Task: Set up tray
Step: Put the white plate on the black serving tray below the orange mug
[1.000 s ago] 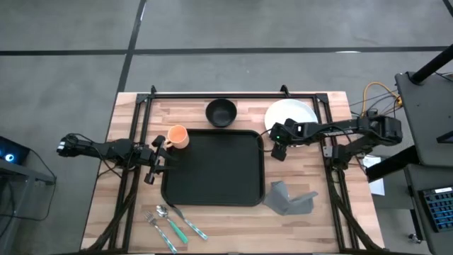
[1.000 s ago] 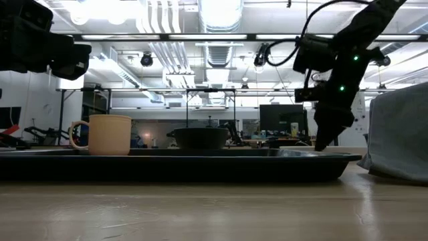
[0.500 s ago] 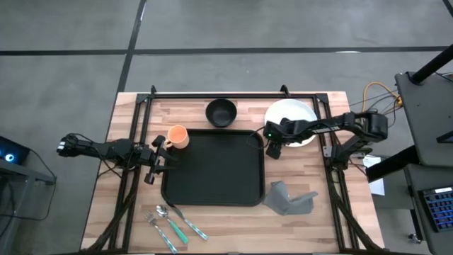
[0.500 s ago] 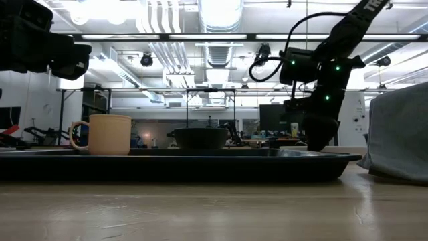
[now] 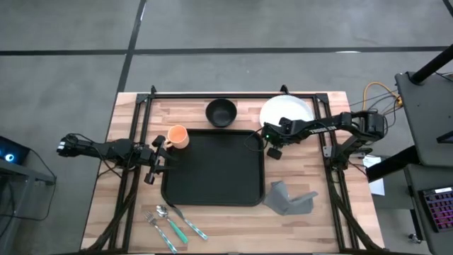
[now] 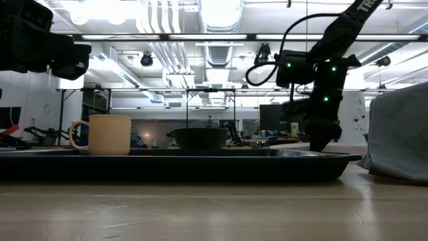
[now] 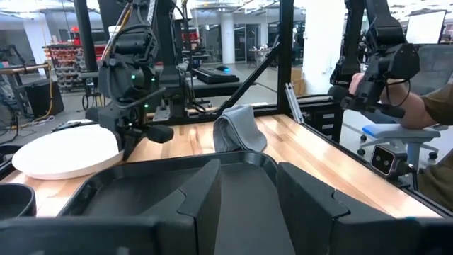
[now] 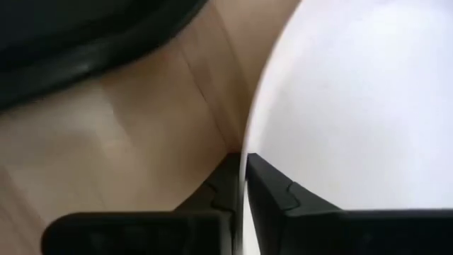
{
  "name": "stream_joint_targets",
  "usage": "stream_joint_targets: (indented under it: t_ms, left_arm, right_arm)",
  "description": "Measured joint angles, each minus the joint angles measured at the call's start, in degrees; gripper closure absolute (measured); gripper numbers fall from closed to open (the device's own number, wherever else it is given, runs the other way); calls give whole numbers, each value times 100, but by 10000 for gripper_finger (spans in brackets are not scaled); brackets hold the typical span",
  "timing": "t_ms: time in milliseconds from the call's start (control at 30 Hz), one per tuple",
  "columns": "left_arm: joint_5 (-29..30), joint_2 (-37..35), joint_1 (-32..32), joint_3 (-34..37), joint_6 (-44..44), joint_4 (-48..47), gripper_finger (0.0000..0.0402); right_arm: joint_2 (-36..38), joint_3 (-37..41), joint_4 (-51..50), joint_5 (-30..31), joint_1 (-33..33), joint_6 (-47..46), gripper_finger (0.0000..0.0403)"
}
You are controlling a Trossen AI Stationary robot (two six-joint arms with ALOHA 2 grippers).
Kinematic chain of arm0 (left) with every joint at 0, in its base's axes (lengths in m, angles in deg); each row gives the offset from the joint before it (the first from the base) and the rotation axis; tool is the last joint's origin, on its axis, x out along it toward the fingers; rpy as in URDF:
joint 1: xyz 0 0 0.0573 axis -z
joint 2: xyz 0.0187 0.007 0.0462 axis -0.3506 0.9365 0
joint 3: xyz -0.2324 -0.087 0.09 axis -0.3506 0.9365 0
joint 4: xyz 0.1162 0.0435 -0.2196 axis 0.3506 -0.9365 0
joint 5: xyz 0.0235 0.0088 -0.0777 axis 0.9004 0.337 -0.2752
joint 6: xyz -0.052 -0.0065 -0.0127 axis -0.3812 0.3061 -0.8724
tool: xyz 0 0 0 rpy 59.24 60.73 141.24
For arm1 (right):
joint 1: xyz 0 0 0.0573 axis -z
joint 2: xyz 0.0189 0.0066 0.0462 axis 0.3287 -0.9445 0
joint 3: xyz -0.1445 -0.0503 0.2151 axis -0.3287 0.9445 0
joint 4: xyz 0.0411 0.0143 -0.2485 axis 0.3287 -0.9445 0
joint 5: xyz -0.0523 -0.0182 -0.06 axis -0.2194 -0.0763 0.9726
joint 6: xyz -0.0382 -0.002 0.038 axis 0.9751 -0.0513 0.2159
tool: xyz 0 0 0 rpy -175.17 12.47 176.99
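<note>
One black tray (image 5: 212, 166) is sitting mid-frame in the high view, with one orange mug (image 5: 177, 136) on its upper-left corner. Around it: one dark bowl (image 5: 221, 112), one white plate (image 5: 291, 112), one grey napkin (image 5: 289, 197), three utensils (image 5: 172, 225) at lower left. Right gripper (image 8: 244, 185) is pinching the plate's rim; left gripper (image 5: 157, 161) is waiting open at the tray's left edge. No readable writing except "TR…" on the right arm.

No legible text, label, brand, number or sign anywhere in these views except on the right arm. Faint white lettering on the arm link above the right gripper (image 6: 319, 144) in the low view, partly readable as "TR…". Only small green indicator lights on that wrist, without characters. Nothing printed visible on the surfaces close to the left gripper (image 7: 244, 195) either.
</note>
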Motion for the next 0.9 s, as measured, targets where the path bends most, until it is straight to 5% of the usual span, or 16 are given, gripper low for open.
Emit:
stream_joint_targets:
  t_ms: [433,900]
  left_arm:
    - [0,0,-1,0,-1,0,283]
    - [0,0,0,0,-1,0,283]
  right_arm:
    - [350,-42,-187,1344,-18,-229,395]
    - [1189,-50,-197,1351,-1002,655,395]
